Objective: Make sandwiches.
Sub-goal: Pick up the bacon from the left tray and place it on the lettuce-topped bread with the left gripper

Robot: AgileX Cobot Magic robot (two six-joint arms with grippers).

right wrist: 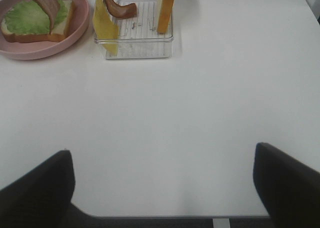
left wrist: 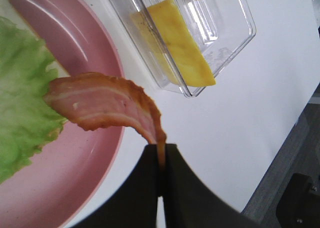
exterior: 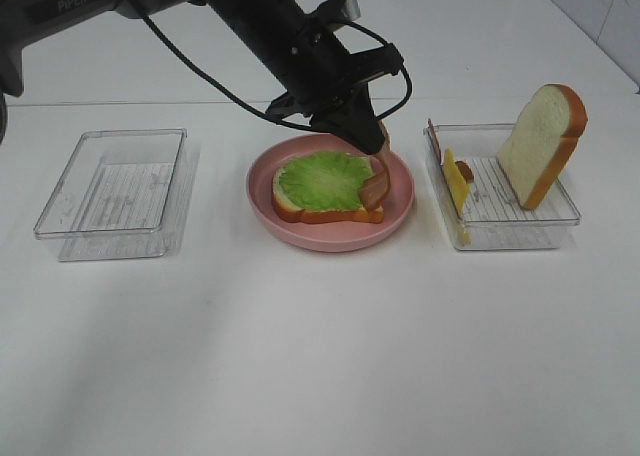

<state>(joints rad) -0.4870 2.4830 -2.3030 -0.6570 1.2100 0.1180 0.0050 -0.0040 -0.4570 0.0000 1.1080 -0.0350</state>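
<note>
A bread slice [exterior: 325, 214] topped with a green lettuce leaf [exterior: 320, 179] lies on the pink plate [exterior: 330, 238]. My left gripper [exterior: 368, 134] reaches across over the plate's right side, shut on one end of a brown bacon strip [exterior: 377, 179]. The strip hangs down onto the lettuce's edge. The left wrist view shows the shut fingers [left wrist: 145, 188] pinching the bacon [left wrist: 105, 105] over the lettuce [left wrist: 20, 103]. My right gripper [right wrist: 162, 188] is open and empty above bare table, away from the plate [right wrist: 50, 45].
A clear tray [exterior: 505, 231] right of the plate holds an upright bread slice [exterior: 540, 146], yellow cheese [exterior: 457, 181] and another bacon strip [exterior: 465, 170]. An empty clear tray [exterior: 70, 226] stands on the left. The white table's front is bare.
</note>
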